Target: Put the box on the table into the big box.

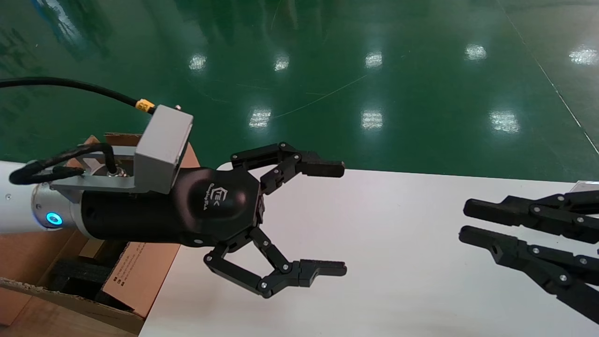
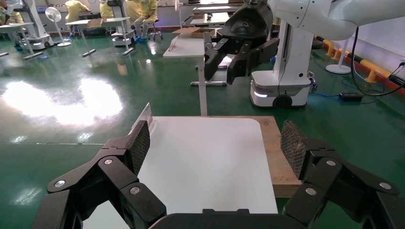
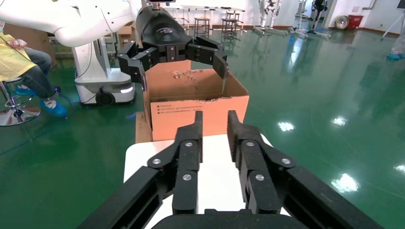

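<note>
Carton (image 1: pixel 135 276) sits just behind and below my left gripper (image 1: pixel 323 217), off the table's near-left corner, flaps up and black foam (image 1: pixel 70 276) showing inside; the right wrist view shows the same carton (image 3: pixel 200 102) beyond the table end with the left gripper (image 3: pixel 179 59) hanging over its mouth side. Left gripper: jaws spread wide, nothing between them, held level above the table (image 1: pixel 398 262) just past the carton, which I judge is either a release posture or a ready posture. Its own camera shows both mesh-faced fingers (image 2: pixel 139 145) apart with only bare tabletop (image 2: pixel 205 162) between and ahead of them. Right gripper (image 1: pixel 463 222): far across the table from the left one, low over the surface, fingers nearly together with a thin slit and nothing held; its wrist view confirms the narrow gap (image 3: pixel 214 138). I read it as parked out of the way. Box: not visible in any view, neither on the table ahead of either gripper nor in the part of the carton I can see. I cannot tell whether it lies inside, hidden by my left arm and the flaps. If it does, the task is likely near done.
</note>
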Controlling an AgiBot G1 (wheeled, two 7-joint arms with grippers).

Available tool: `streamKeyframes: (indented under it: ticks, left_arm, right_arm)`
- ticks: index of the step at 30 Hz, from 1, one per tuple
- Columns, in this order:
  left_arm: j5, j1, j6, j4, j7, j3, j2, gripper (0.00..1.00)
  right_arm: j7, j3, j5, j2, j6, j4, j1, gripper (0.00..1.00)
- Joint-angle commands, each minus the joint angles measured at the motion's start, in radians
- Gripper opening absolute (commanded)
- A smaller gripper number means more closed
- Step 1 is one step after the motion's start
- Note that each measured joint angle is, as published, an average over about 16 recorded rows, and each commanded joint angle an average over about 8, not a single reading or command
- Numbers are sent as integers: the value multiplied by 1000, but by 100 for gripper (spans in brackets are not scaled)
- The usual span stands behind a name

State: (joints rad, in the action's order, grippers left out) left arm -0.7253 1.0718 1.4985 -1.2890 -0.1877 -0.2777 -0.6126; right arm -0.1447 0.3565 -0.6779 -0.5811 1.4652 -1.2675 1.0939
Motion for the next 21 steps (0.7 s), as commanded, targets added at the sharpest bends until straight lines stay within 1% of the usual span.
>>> streamKeyframes:
  ticks: [1,2,3,21]
  left_arm:
    - [-1,1,-1,2,0,0,0,100]
    - [-2,1,-1,2,0,-1,1,100]
    - [-2,1,-2,3,0,-1,1,100]
    - [-6,3,-4,7,0,-2,2,100]
  right_arm:
    - [0,0,0,0,0,0,0,78]
    - [0,0,0,0,0,0,0,90]
    - [0,0,0,0,0,0,0,100]
    - [0,0,0,0,0,0,0,100]
